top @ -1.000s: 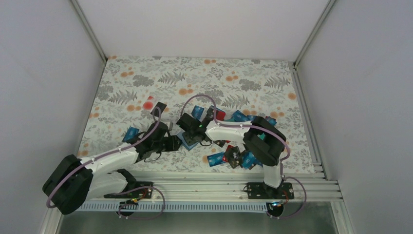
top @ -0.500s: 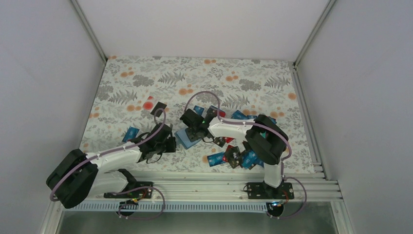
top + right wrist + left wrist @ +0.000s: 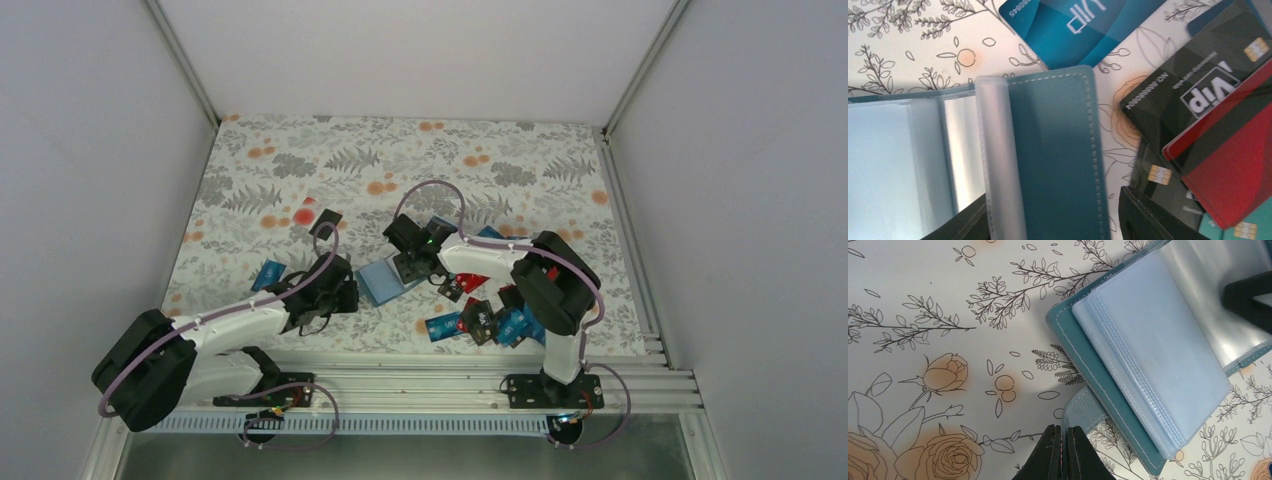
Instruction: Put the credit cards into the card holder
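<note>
The teal card holder (image 3: pixel 383 280) lies open on the flowered cloth, its clear sleeves (image 3: pixel 1158 360) showing. My left gripper (image 3: pixel 1064 432) is shut on the holder's grey-blue strap tab (image 3: pixel 1085 407) at its near left edge. My right gripper (image 3: pixel 1053 220) is open, low over the holder's right side, one finger on each side of the teal cover flap (image 3: pixel 1055 150). Credit cards lie right of it: a blue card (image 3: pixel 1083 25), a black card (image 3: pixel 1193 85) and a red card (image 3: pixel 1238 165). More cards (image 3: pixel 480 320) lie near the right arm's base.
A blue card (image 3: pixel 268 273) lies left of the left gripper. A red card (image 3: pixel 306 212) and a black card (image 3: pixel 327 220) lie farther back on the left. White walls and metal rails (image 3: pixel 620 230) bound the cloth.
My right gripper has moved back and to the right, and the holder now lies spread open. My left gripper has barely moved.
</note>
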`<state>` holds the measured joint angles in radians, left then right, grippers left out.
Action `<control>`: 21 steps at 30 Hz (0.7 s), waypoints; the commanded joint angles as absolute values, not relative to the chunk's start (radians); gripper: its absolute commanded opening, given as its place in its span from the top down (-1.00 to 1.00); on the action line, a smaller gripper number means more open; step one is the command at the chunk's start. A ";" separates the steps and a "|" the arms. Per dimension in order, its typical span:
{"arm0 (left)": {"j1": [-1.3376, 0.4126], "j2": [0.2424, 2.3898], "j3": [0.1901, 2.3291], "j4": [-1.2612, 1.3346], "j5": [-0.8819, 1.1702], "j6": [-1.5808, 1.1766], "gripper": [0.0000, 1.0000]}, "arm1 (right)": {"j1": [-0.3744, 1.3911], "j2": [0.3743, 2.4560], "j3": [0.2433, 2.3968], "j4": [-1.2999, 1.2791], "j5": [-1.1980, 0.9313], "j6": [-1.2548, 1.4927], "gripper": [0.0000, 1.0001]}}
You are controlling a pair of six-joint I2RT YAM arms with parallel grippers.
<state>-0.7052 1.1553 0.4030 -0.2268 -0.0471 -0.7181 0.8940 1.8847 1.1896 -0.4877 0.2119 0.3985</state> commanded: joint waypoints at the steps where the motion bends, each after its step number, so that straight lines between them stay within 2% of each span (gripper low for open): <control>1: -0.712 1.158 0.439 -0.277 -0.088 -0.707 0.95 | 0.869 1.836 1.171 -0.495 0.246 0.398 -0.16; 10: -0.712 1.194 0.486 -0.345 -0.187 -0.689 0.95 | 0.859 1.851 1.098 -0.441 0.152 0.400 -0.14; 21: -0.666 1.420 0.662 -0.476 -0.377 -0.717 0.90 | 0.858 1.797 1.023 -0.400 -0.021 0.437 -0.09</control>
